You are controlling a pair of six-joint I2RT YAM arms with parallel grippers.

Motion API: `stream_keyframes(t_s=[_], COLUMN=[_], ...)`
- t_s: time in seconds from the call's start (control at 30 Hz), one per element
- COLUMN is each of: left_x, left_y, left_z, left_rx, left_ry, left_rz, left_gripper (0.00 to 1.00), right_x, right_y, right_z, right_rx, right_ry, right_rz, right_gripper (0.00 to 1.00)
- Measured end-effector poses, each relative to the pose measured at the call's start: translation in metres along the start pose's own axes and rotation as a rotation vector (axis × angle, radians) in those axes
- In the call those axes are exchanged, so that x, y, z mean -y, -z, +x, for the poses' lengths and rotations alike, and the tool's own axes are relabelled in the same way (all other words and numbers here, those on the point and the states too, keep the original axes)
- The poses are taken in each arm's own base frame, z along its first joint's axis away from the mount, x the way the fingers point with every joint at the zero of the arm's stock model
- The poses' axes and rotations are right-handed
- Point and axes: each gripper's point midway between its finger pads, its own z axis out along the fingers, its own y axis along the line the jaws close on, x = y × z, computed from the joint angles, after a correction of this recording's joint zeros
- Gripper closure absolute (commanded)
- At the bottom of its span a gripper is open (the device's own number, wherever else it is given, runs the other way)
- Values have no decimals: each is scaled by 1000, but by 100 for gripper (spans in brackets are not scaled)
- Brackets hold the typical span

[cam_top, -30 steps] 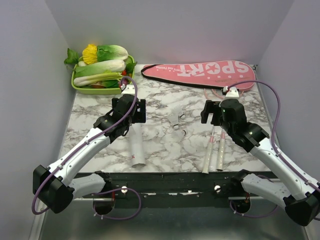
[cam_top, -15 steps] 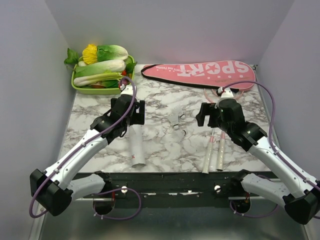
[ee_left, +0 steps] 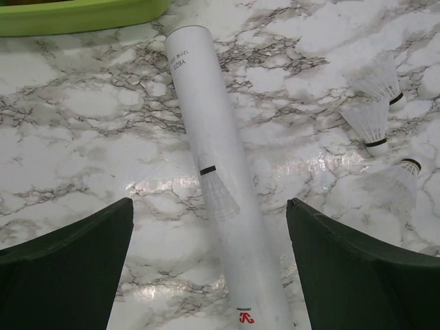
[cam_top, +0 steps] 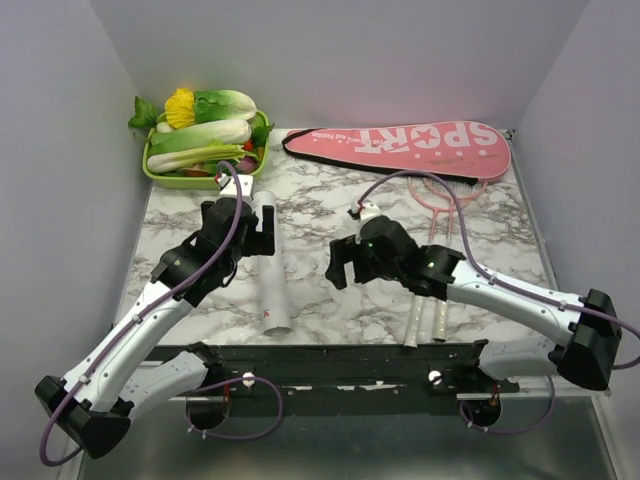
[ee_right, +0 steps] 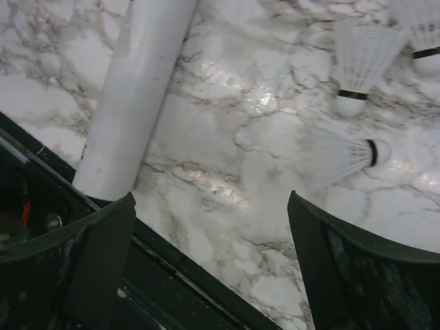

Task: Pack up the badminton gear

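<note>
The long white tube (cam_top: 272, 285) lies lengthwise left of centre, with a shuttlecock (ee_left: 218, 196) printed on it. My left gripper (cam_top: 258, 232) hovers open above the tube (ee_left: 206, 117), one finger on each side, touching nothing. Three shuttlecocks (ee_left: 371, 120) lie to its right. My right gripper (cam_top: 345, 265) hangs open over bare marble near the front edge, with shuttlecocks (ee_right: 340, 155) just beyond it and the tube (ee_right: 137, 103) to its left. The pink SPORT cover (cam_top: 400, 145) lies along the back. Two thin rackets (cam_top: 425, 310) lie at the right, partly under the right arm.
A green tray (cam_top: 155, 175) of leafy vegetables sits at the back left, its rim (ee_left: 82, 14) just past the tube's far end. The black rail (ee_right: 172, 275) along the table's near edge runs under my right gripper. Walls close in both sides.
The right arm has swung left from above the rackets to the middle of the table, over the shuttlecocks. The left gripper rose a little and shifted slightly left. Both stayed open.
</note>
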Motion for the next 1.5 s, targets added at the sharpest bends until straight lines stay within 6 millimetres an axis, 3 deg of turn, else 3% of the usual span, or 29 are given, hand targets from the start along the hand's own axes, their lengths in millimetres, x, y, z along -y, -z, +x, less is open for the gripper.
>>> stream_keyframes(t_s=[0.2, 0.37, 0.57, 0.77, 1.07, 1.37, 1.5], left_x=[-6, -8, -10, -11, -13, -12, -12], left_y=[21, 46, 51, 49, 58, 59, 59], left_z=[-9, -19, -8, 6, 6, 6, 6], left_rx=[62, 139, 144, 108, 128, 128, 128], left_ry=[39, 88, 93, 78, 85, 80, 77], left_rz=[21, 69, 92, 92, 114, 121, 121], left_gripper=[1, 1, 1, 1, 1, 1, 1], right_x=[-54, -79, -103, -113, -120, -131, -130], right_y=[-29, -55, -91, -120, -153, -169, -173], right_z=[18, 30, 42, 56, 76, 89, 95], right_rx=[-69, -108, -149, -183, -228, -254, -268], right_ry=[11, -11, -39, -73, -121, -133, -123], right_rz=[-64, -64, -45, -18, 16, 24, 39], right_gripper=[0, 0, 0, 0, 0, 0, 9])
